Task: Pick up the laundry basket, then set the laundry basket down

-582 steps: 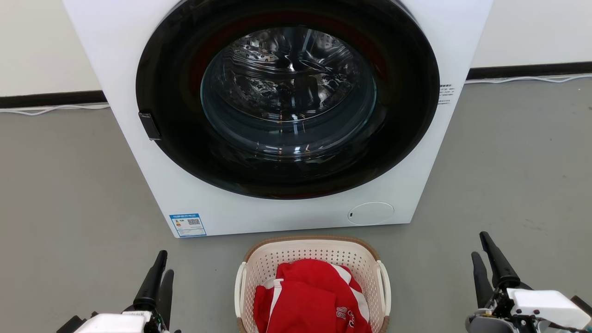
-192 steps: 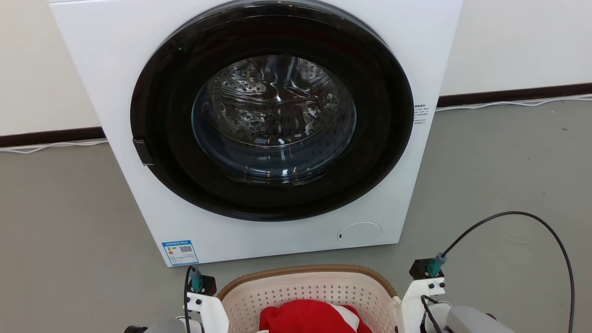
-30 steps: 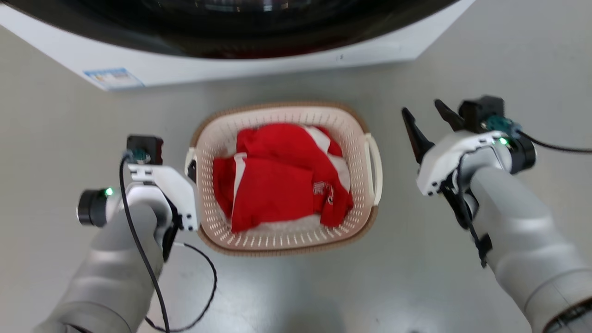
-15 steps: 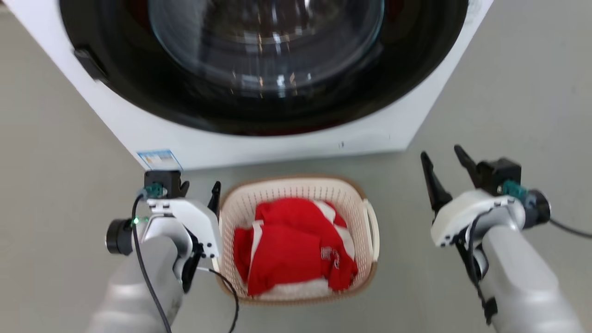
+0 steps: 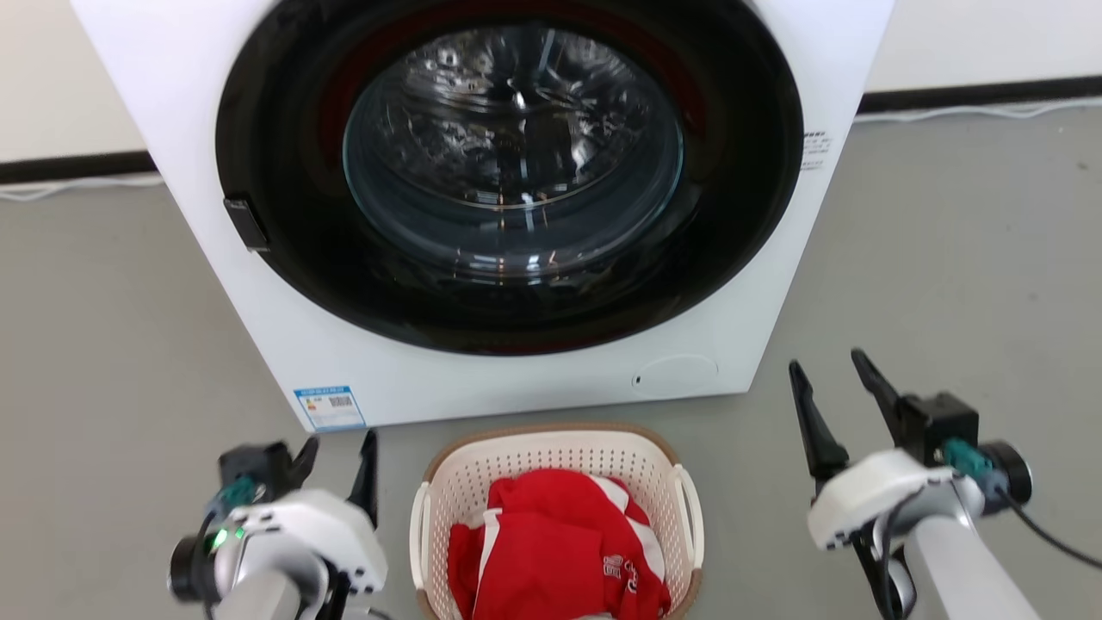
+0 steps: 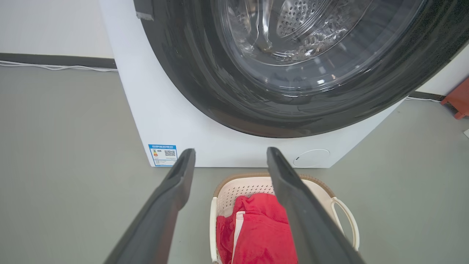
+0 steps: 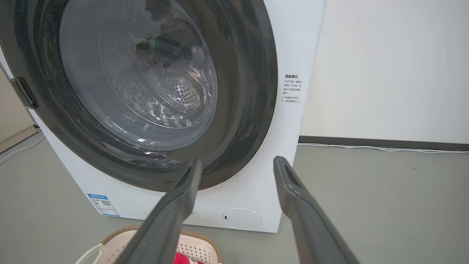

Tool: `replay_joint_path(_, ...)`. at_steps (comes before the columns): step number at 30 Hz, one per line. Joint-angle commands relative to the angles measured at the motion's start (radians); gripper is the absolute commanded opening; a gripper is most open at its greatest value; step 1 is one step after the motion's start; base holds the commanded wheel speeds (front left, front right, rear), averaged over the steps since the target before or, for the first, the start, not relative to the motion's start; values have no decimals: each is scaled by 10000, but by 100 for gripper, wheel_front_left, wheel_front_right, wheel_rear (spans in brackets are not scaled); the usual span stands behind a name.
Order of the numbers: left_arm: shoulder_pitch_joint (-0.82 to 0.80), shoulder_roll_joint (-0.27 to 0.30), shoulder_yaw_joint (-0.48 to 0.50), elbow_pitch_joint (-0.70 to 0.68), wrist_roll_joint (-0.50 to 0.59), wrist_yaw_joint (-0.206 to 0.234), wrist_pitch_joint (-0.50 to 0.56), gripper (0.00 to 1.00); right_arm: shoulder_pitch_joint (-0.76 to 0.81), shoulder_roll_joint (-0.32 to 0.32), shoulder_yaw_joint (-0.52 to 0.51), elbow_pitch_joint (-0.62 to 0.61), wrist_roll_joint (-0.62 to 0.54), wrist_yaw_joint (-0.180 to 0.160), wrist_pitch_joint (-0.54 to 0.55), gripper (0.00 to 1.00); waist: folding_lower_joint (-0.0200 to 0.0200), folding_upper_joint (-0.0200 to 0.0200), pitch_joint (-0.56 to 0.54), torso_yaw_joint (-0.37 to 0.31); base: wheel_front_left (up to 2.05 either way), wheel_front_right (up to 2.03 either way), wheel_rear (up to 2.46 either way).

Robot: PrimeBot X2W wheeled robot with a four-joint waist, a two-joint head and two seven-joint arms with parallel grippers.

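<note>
The laundry basket [image 5: 556, 517] is sitting on the floor [image 5: 947, 258] just before the washing machine [image 5: 482, 207], holding red clothing [image 5: 560, 555]. The left gripper [image 5: 337, 456] and right gripper [image 5: 833, 387] are flanking it, jaws spread and holding nothing, so the set-down looks complete.

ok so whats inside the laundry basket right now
The laundry basket holds a crumpled red garment with white stripes and small white lettering. White fabric shows at its right edge. What lies underneath, and the basket's floor, are covered.
</note>
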Motion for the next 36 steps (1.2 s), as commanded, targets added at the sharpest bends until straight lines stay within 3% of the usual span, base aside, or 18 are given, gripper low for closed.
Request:
replay_joint_path(1,36,274,540,-419,156,95,-106,100,137,21,176,-401,-98,46,-135,100,0,0,-174,-30,0,0,0)
replay_joint_path(17,2660,123,2620,-2956,1812,347,-106,100,2308,-56,-235,-2513,98,46,-135,100,0,0,-758,-134,0,0,0)
replay_joint_path(29,3135,-203,3238,-3258,2269,69,-106,100,2734,47,-529,-2770,92,46,-135,100,0,0,-858,-54,0,0,0)
replay_joint_path(30,3337,-332,2896,-2991,2215,89,0,0,2937,94,-757,-2481,105,0,0,0,0,0,-859,-55,0,0,0)
replay_joint_path(36,3508,-556,2918,-2554,2017,55,128,0,3103,194,-812,-2004,359,-1,123,0,1,0,-856,-47,0,0,0)
